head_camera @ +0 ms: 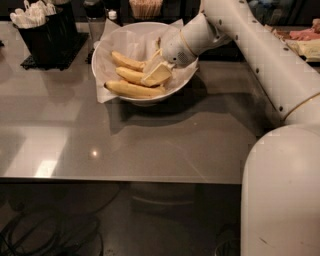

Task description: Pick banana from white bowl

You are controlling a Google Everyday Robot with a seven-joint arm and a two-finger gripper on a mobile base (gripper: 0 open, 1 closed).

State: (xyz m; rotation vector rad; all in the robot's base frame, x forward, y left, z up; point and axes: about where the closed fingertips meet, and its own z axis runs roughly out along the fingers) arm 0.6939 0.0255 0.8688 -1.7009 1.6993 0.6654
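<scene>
The white bowl (pixel 125 35), lined with crinkled white paper, stands at the back of the grey table. Three yellow bananas lie in it: a top one (pixel 127 61), a middle one (pixel 131 76) and a front one (pixel 132 90). My gripper (pixel 156 67) reaches into the bowl from the right, at the right ends of the top and middle bananas. It covers the right end of the middle banana. All three bananas rest on the paper.
A black cutlery holder (pixel 42 32) with white utensils stands at the back left. A dark bottle (pixel 94 12) and a cup of wooden sticks (pixel 145 7) stand behind the bowl. My white arm (pixel 260 55) crosses the right side. The table's front edge (pixel 125 180) runs below.
</scene>
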